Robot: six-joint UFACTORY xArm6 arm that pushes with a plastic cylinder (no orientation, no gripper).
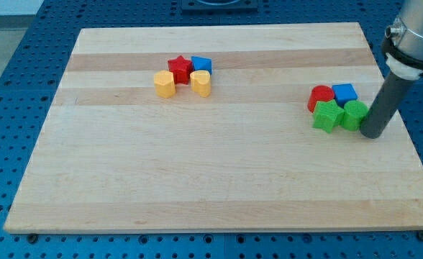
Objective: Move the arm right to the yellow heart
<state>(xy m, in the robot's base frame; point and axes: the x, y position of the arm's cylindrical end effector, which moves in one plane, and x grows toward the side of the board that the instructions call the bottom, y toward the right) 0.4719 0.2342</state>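
Yellow heart [201, 83] sits in the upper-middle of the frame, far left of my tip [373, 134], which has no jaws and holds nothing. Nearest, at right, my tip touches the right green block [355, 114], beside a green star [327, 116]; behind them are a red block [321, 96] and a blue cube [344, 93]. Farther back on the wooden board [197, 180], the heart is flanked by a yellow block [165, 83], a red star [180, 69] and a blue triangle [202, 64].

My tip [373, 134] rests on the surface at the view's right, the dark rod rising slightly tilted toward the top-right.
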